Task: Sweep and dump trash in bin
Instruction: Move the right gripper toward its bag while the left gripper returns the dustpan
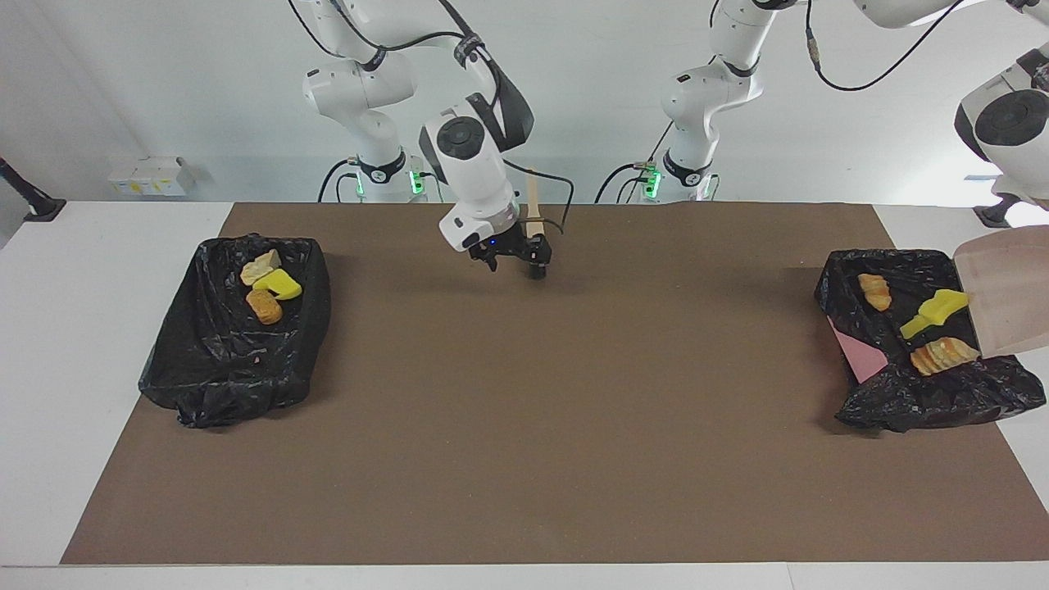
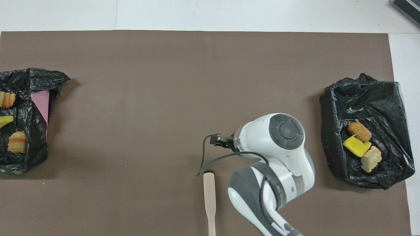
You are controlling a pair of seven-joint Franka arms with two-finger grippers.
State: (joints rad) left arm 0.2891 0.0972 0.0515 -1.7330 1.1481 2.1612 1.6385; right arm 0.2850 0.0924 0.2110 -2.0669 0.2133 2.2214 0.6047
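I am at the dumping step. My left gripper is out past the edge of both views, so I cannot see its fingers directly. They are clamped shut, and the dustpan [image 1: 1004,295] hanging steeply tipped in the air tells me they grip its handle. Below the pan's lip, the trash [image 1: 942,355] lies in the black-lined bin [image 1: 918,393] at the left arm's end. I count two bread-like lumps and two touching yellow chunks there. Three more scraps sit in the second bin [image 1: 221,369] at the right arm's end, well apart from either set of fingers.

My right gripper [image 1: 512,256] hovers low over the mat with its fingers spread and nothing between them. The brush [image 2: 209,196] lies flat just beside those fingertips, with its bristle end nearest them and its handle pointing toward the robots.

I see no scraps on the mat [image 1: 524,426], so I judge the task nearly finished. Next I would hold the tilt until the pan is surely empty. Then I would level it, carry it clear of the bag's loose rim, and set it down before I loosen the left fingers.
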